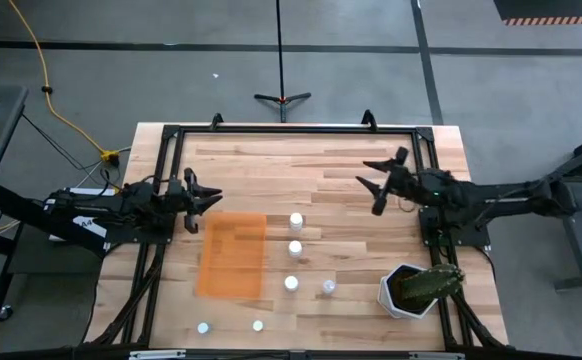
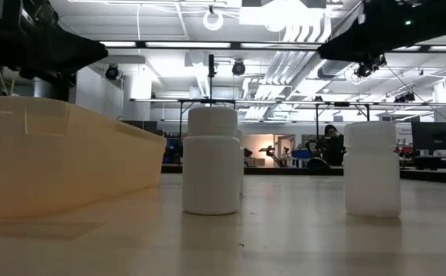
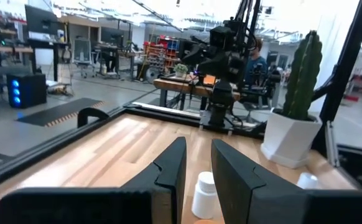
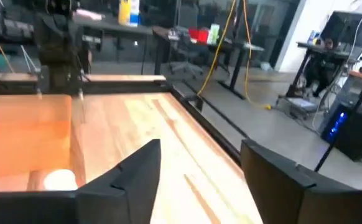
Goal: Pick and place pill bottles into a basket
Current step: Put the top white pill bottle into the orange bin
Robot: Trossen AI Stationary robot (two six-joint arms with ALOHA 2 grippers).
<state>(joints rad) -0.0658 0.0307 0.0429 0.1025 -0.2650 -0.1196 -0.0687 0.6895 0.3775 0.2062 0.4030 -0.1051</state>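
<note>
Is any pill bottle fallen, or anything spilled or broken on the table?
Nothing stands out. The six pill bottles appear upright on the table, all outside the empty orange basket. The potted cactus is upright too.

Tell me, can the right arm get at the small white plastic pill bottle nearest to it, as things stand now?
Probably yes. The right claw is open above bare wood, and the small white plastic pill bottle stands alone beside the flat orange translucent tray, with nothing between them.
</note>
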